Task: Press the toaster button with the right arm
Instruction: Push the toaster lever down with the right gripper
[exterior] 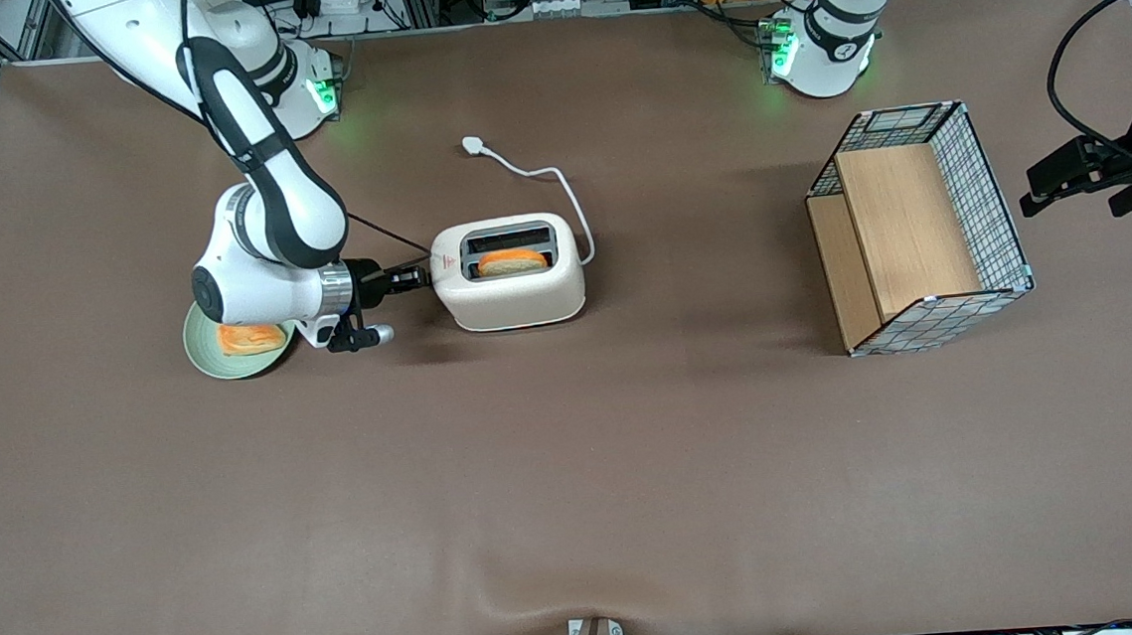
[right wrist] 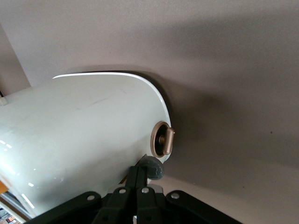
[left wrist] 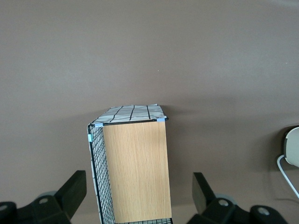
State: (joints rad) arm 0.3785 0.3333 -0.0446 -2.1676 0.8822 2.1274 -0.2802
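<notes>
The cream-white toaster (exterior: 514, 286) stands mid-table with a bread slice (exterior: 512, 260) in the slot nearer the front camera. My right arm (exterior: 265, 209) reaches slanting down toward the toaster's narrow end. My gripper (exterior: 420, 276) is shut with nothing in it, its tips at that end. In the right wrist view the closed fingers (right wrist: 140, 170) lie against the toaster (right wrist: 79, 135), their tips touching the small grey round button (right wrist: 153, 168). A bronze dial (right wrist: 163, 139) sits just above the button.
A green plate (exterior: 205, 355) with a toast slice (exterior: 251, 337) lies under my wrist. The toaster's white cord (exterior: 557, 184) and plug (exterior: 472, 145) trail farther from the front camera. A wire-and-wood basket (exterior: 918, 223) stands toward the parked arm's end and shows in the left wrist view (left wrist: 135, 163).
</notes>
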